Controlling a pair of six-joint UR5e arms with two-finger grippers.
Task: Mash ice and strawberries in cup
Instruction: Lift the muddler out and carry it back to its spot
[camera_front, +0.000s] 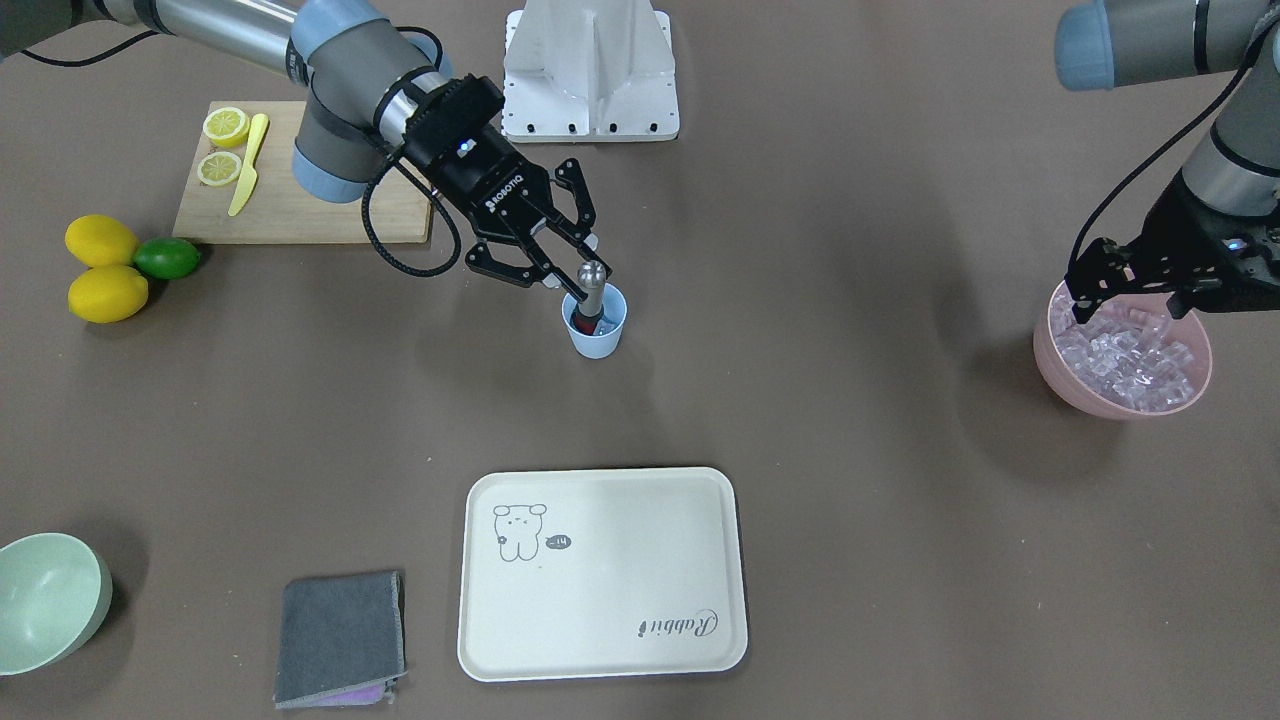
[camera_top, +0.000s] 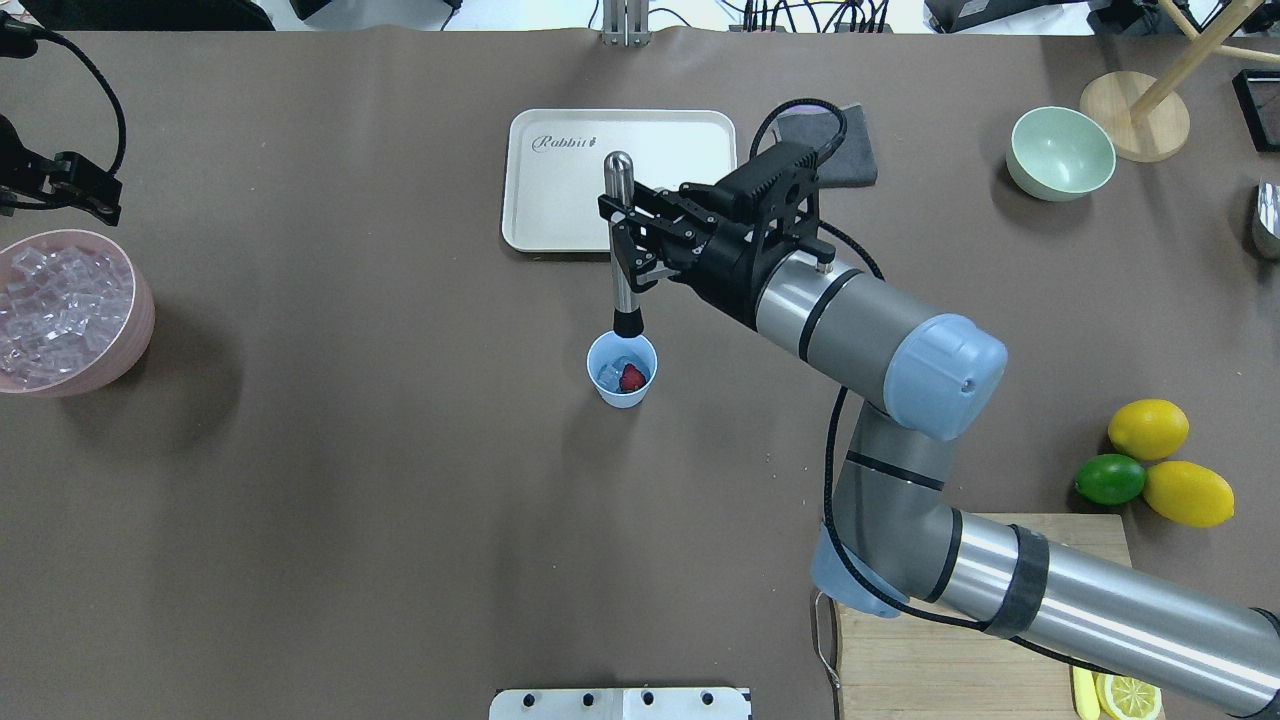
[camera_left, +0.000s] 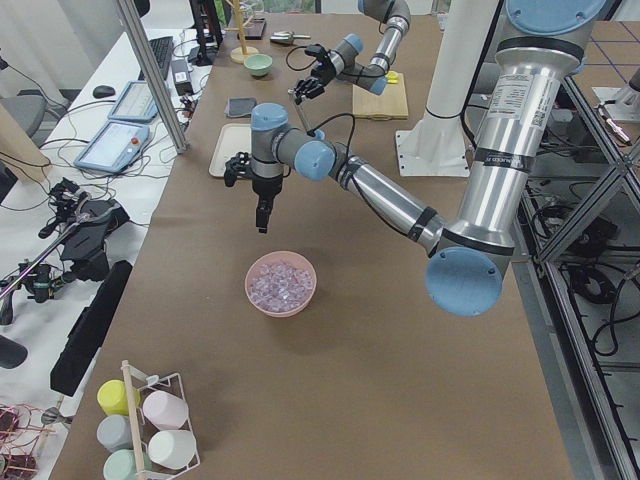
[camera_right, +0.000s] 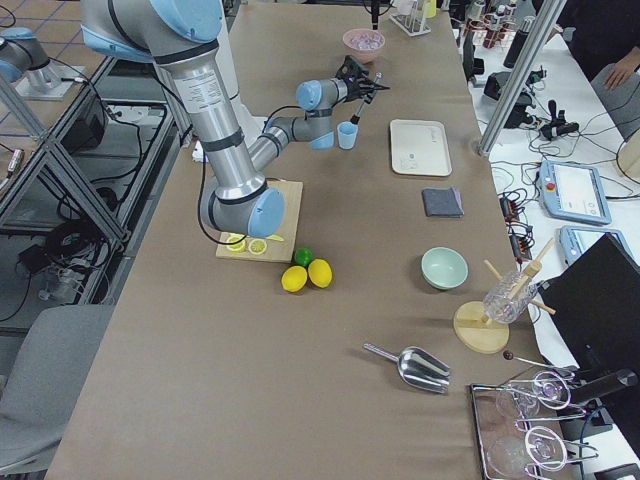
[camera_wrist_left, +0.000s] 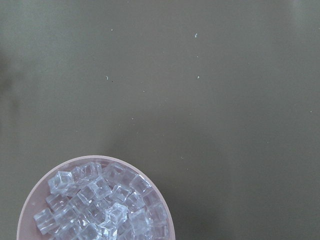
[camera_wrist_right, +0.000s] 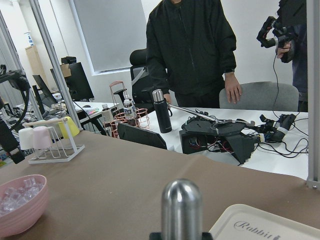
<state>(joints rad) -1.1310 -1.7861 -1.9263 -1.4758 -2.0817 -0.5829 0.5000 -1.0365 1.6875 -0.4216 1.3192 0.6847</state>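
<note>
Steel muddler (camera_top: 620, 180) is gripped upright by the closed right gripper (camera_top: 626, 240), black tip at mouth of cup (camera_top: 623, 394). Strawberry (camera_top: 632, 378) and ice (camera_top: 608, 375) are seen inside. Left gripper (camera_front: 1135, 303) is held open, empty, over pink bowl (camera_front: 1062, 382).

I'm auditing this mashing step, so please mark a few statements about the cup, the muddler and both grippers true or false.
1. The right gripper grips the muddler upright at the cup. True.
2. The cup holds only ice. False: a strawberry lies beside the ice.
3. The left gripper hangs over the pink bowl. True.
4. The cup stands on the tray. False: it stands on the table, apart from the tray.
</note>
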